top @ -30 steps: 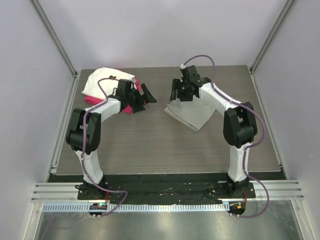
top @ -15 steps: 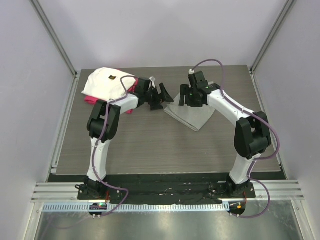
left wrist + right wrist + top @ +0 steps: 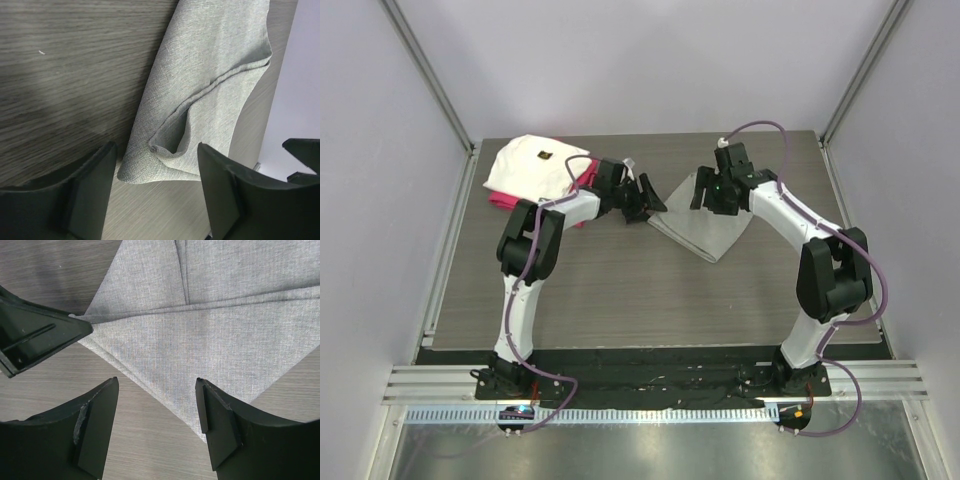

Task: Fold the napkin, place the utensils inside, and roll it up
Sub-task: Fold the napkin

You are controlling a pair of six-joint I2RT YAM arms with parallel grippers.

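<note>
The napkin (image 3: 708, 228) is a light-grey cloth lying folded on the wood-grain table, right of centre. In the left wrist view its curled corner (image 3: 165, 157) lies between the two black fingers, touching neither. My left gripper (image 3: 646, 198) is open at that left corner (image 3: 156, 150). Over the napkin's upper part, my right gripper (image 3: 704, 194) hangs open (image 3: 156, 382), with the napkin's folded edge (image 3: 210, 325) under its jaws and nothing held. A left-gripper finger (image 3: 40, 337) shows beside it. The utensils are out of view.
A folded white cloth with a small dark mark (image 3: 525, 163) lies on a magenta-red cloth (image 3: 500, 200) at the back left corner. Grey walls enclose the table (image 3: 620, 290) on three sides. The arm bases stand at the near edge.
My left arm has reached right, from the cloth pile to the napkin's left corner, and its jaws have narrowed a little. The right gripper has shifted right over the napkin.
</note>
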